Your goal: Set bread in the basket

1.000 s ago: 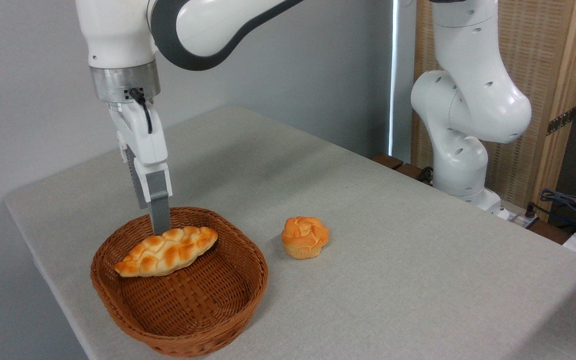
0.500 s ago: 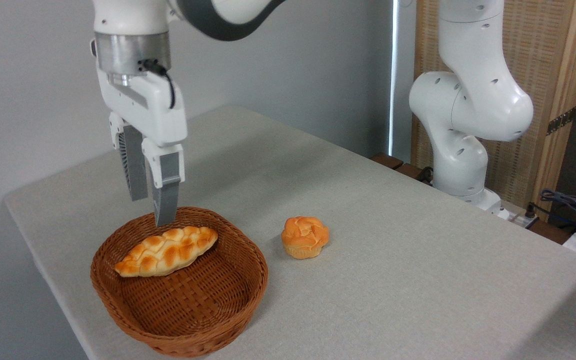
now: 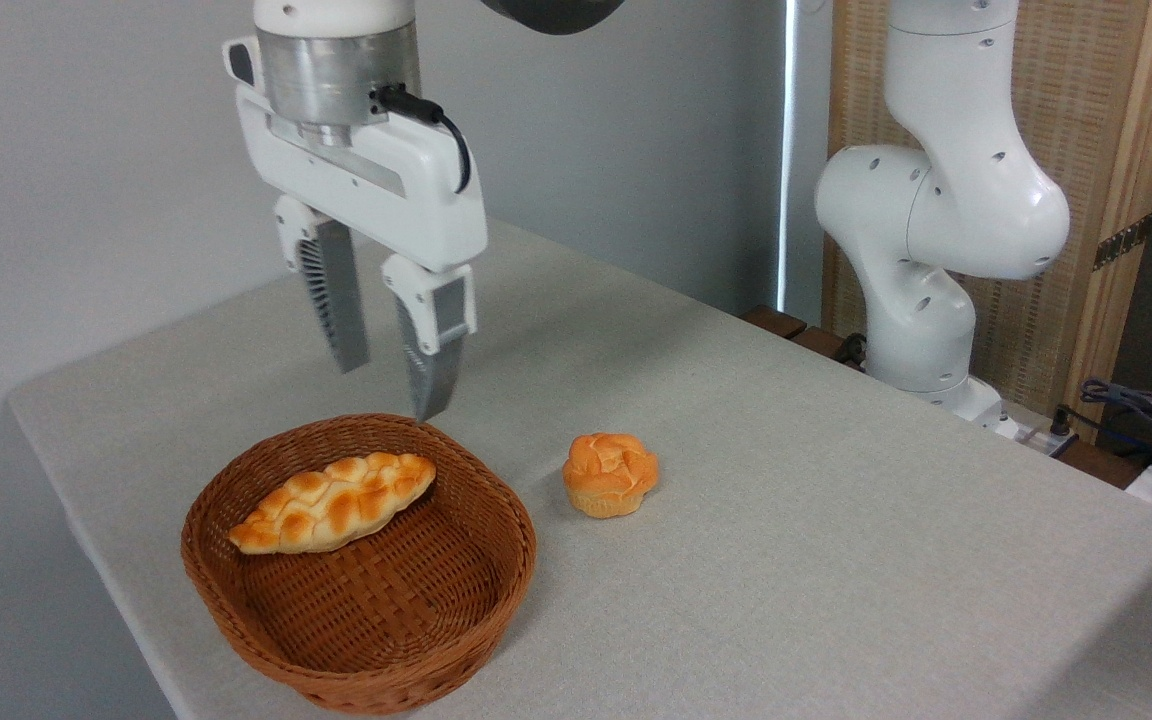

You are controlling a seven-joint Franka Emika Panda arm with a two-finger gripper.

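A: Camera view has the bread point(image 3: 333, 503) lying inside the basket point(image 3: 496, 590), along its far left side. Is the hand point(image 3: 393, 382) holding anything?

B: No. Its fingers are spread and empty, above the basket's far rim, clear of the loaf.

A: So which step?

B: Placing looks done. Next is only pulling away without brushing the bun point(image 3: 609, 474) on the surface point(image 3: 836, 520).

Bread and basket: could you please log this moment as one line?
bread: lying in basket | gripper: open, empty, above basket's far rim | bun: on table
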